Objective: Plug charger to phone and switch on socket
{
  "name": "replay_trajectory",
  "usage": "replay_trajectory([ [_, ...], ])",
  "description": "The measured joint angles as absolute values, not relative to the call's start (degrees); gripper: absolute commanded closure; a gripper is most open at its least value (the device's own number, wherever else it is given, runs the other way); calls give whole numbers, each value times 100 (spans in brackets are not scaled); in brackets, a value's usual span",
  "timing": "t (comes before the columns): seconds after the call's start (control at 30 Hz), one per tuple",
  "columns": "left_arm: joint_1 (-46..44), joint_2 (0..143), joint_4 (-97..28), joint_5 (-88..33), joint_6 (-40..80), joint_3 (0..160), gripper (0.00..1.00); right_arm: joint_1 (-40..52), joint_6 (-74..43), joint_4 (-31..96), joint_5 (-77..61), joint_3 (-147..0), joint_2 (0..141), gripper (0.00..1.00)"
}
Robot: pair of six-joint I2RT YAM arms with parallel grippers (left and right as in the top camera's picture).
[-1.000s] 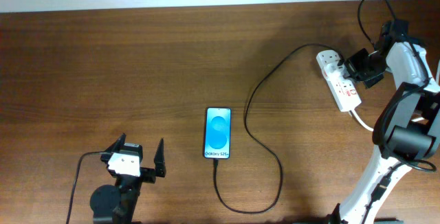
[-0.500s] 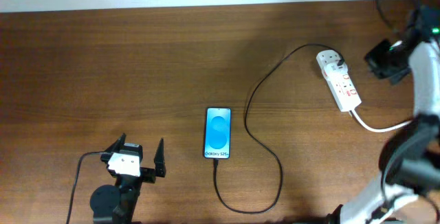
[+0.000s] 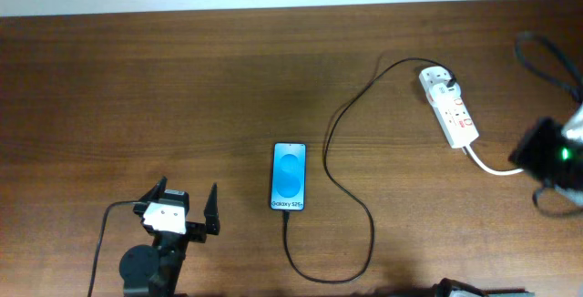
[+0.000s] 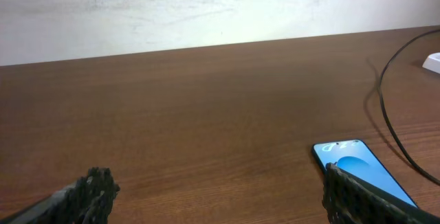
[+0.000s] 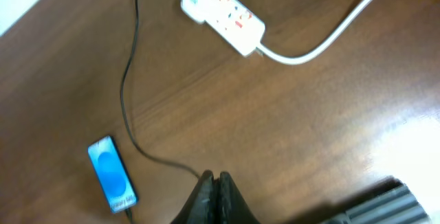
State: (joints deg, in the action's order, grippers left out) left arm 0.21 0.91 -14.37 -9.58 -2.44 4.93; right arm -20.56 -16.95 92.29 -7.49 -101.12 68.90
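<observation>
The slim blue-screened phone [image 3: 289, 176] is laid mid-table, joined by the thin black charger cable [image 3: 342, 142] to the white power strip [image 3: 448, 107]; switch positions are unreadable. The left gripper [image 3: 185, 199] is spread empty; the right gripper [image 5: 213, 177], blurred overhead, is pressed together.

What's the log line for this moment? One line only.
left gripper open, beside phone | right gripper shut, empty, clear of socket | charger runs phone to socket

Your left gripper [image 3: 189, 192]: near left, jaws spread wide. Your right gripper [image 5: 214, 183]: right edge, raised high, jaws pressed together.
</observation>
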Motion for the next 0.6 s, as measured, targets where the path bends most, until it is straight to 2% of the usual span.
replay_trajectory([
  [0.13,19,91,-1433,-958,-244,493,1,-2056,-1632,9697,-749,-10112,6248,95],
  [0.17,19,91,-1433,-958,-244,491,1,-2056,-1603,9697,-749,-10103,6012,80],
  [0.23,19,91,-1433,-958,-244,491,1,-2058,-1588,9692,-746,-10075,5765,59],
  [0.27,19,91,-1435,-958,-244,491,1,-2056,-1584,9697,-742,-9970,5553,44],
  [0.33,19,89,-1435,-958,-244,491,1,-2056,-1568,9688,-735,-9738,5072,2],
  [0.6,19,91,-1431,-958,-244,491,1,-2056,-1433,9697,-731,-8346,3345,2],
])
